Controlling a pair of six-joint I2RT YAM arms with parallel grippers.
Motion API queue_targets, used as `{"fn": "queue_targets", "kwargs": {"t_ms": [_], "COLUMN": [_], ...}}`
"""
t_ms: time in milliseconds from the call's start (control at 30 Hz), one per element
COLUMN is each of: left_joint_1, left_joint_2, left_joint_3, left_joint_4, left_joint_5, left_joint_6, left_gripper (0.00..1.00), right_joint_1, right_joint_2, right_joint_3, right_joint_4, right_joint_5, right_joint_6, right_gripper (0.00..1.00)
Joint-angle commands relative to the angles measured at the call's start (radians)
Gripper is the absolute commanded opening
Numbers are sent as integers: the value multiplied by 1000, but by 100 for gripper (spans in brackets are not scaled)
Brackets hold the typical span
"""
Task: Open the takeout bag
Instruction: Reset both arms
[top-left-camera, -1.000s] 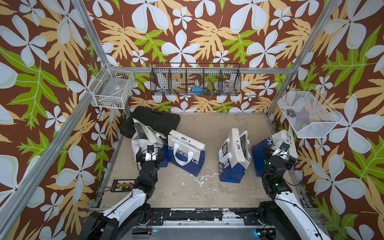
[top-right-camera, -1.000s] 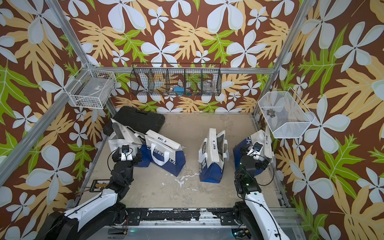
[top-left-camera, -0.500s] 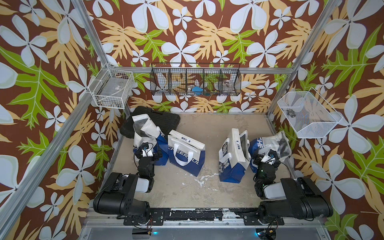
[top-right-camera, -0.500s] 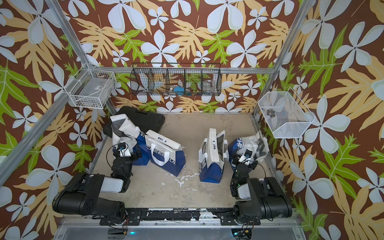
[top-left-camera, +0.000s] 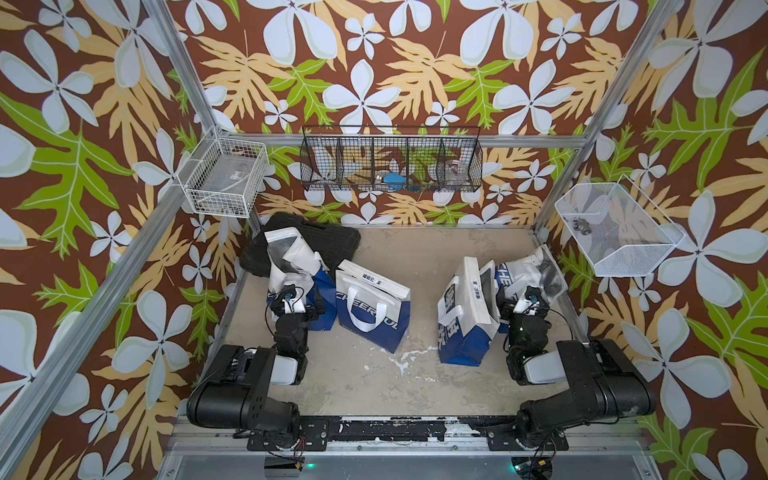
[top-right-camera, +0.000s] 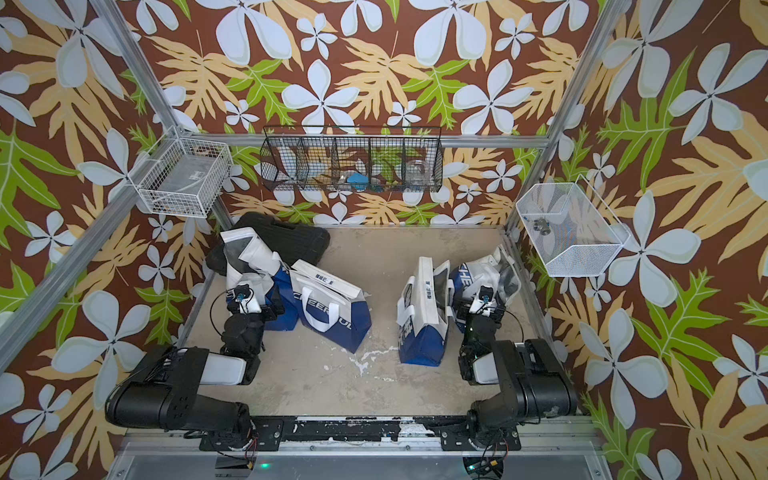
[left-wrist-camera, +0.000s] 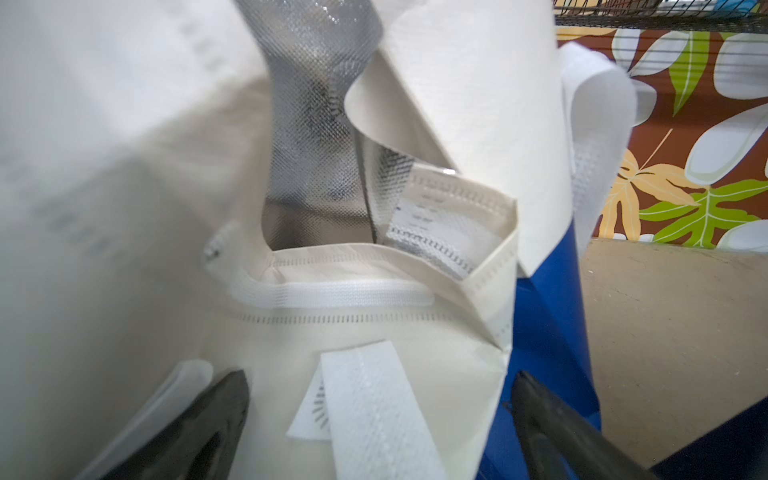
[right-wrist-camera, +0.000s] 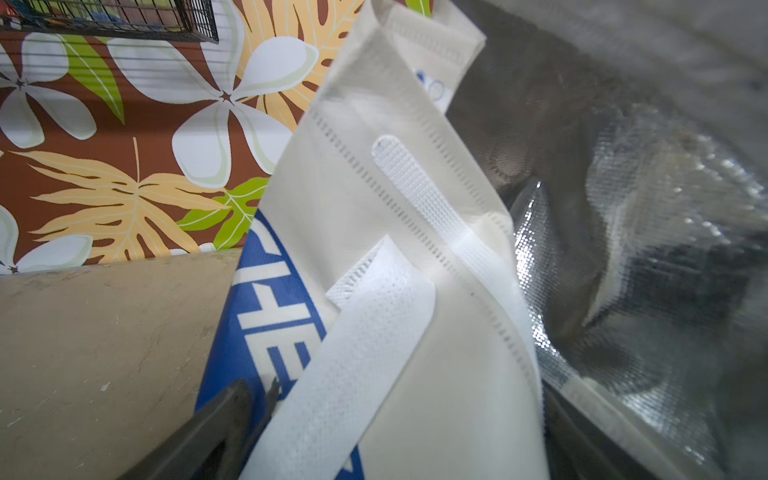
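Floral walls on three sides, scuffed beige table (top-left-camera: 374, 386). Four bags in a row: left bag (top-left-camera: 286, 253) leans on the black case (top-left-camera: 336, 241) at the left edge, right bag (top-left-camera: 528, 270) sits by the right rail, both mouths agape showing foil. Middle bags (top-left-camera: 370, 307) stand apart with bare floor between. Left gripper (left-wrist-camera: 378, 386) and right gripper (right-wrist-camera: 395, 395) are spread wide, each straddling its bag's rim, clamping nothing

In the left wrist view the near wall of the leftmost bag (left-wrist-camera: 83, 208) is a blur and the left fingers (left-wrist-camera: 195, 432) run off the edge; the right wrist view crops the right fingers (right-wrist-camera: 216, 428) likewise. In both top views that bag half hides the black case (top-left-camera: 332, 239), and the contents of the wire basket (top-left-camera: 473, 166) are too small to name.
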Motion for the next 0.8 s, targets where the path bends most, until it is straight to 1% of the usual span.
{"fn": "queue_targets", "kwargs": {"t_ms": [0, 100, 767], "left_joint_1": [2, 2, 2], "left_joint_2": [5, 6, 4], "left_joint_3": [2, 5, 2], "left_joint_4": [-43, -47, -48], "left_joint_5": [20, 48, 48], "left_joint_6": [-31, -21, -21], "left_gripper": [100, 100, 100], "right_joint_1": [3, 4, 5], "right_joint_2": [5, 5, 6], "right_joint_3": [-1, -1, 0], "right_joint_4": [-61, -62, -64], "right_joint_5": [-24, -25, -23], "right_joint_6": [12, 12, 9], "right_gripper": [100, 100, 100]}}
